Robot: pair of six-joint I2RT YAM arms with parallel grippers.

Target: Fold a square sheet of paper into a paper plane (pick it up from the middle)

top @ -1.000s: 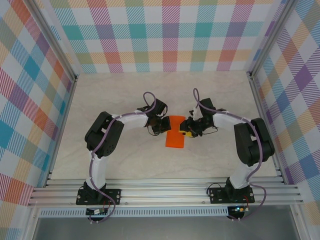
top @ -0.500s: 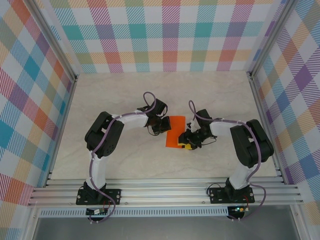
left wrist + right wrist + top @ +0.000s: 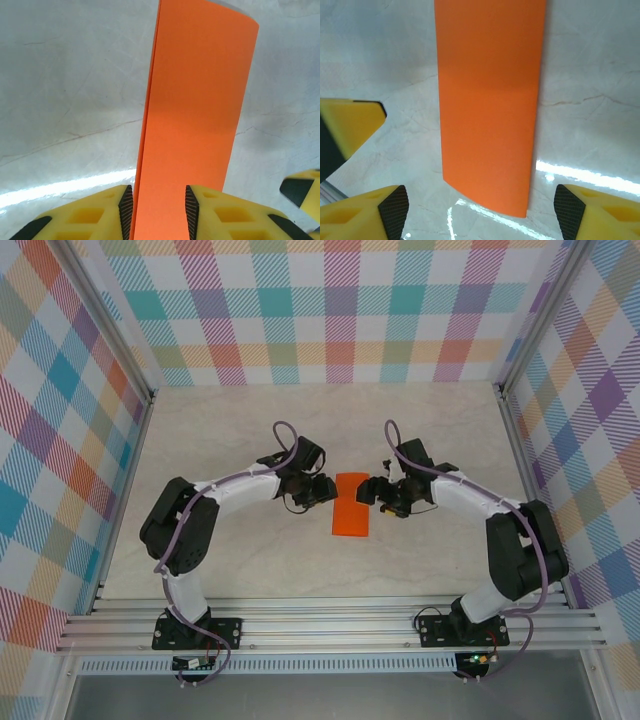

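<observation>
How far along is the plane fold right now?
Done: the orange sheet lies flat on the table, folded into a narrow rectangle, with a doubled edge showing. In hand: nothing looks gripped; the left jaws stand part-open at one side, the right jaws wide open just short of it. Left: nose folds, wings, and the dart shape.

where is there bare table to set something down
Free: the far strip between the orange paper and the back wall, and the near strip between it and the aluminium rail. Crowded: the middle, where the left gripper and right gripper flank the paper.
</observation>
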